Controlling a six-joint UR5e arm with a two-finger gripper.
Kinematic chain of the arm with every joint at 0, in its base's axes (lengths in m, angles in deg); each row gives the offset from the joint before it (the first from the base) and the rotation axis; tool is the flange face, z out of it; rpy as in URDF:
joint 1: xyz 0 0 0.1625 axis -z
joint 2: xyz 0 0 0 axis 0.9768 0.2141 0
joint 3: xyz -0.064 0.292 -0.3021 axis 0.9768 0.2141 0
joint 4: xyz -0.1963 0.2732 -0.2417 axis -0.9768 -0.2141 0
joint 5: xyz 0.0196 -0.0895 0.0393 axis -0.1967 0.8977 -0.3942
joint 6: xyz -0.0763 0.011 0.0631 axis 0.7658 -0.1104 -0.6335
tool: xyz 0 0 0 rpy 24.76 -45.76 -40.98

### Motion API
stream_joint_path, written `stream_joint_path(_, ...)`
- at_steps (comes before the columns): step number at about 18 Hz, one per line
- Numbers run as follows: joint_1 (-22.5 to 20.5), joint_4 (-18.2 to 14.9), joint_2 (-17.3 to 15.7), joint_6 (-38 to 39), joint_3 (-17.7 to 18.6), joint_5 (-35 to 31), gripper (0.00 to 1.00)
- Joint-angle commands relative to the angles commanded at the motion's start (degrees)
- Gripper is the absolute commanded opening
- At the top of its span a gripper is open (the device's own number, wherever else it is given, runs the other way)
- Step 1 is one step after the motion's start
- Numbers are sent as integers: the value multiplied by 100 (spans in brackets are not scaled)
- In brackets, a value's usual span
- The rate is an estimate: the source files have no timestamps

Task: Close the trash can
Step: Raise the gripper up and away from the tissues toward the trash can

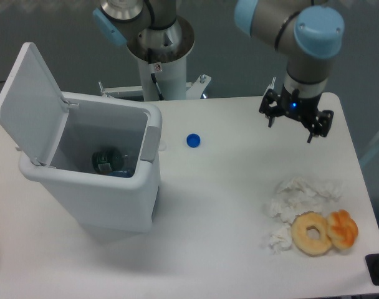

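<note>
The trash can [96,180] stands at the desk's [220,205] left side, its lid [28,103] propped upright and open, a dark bottle [105,162] inside. The pincer [293,121] hangs empty with jaws spread wide, well apart to the right. Crossing over, it could clip the front rim or grey latch tab [151,142] and shove the bin, or press the lid backward instead of down.

a white table [227,205] is filling most of the view under even light, with a dark grey-blue floor [233,68] showing beyond its far edge.
</note>
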Motion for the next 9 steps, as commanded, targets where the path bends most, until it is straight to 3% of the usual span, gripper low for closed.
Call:
stream_joint_path(7, 377, -878, -1081, 1126, 0, 809, 100)
stream_joint_path(9, 606, -950, -1354, 1582, 0, 1029, 100)
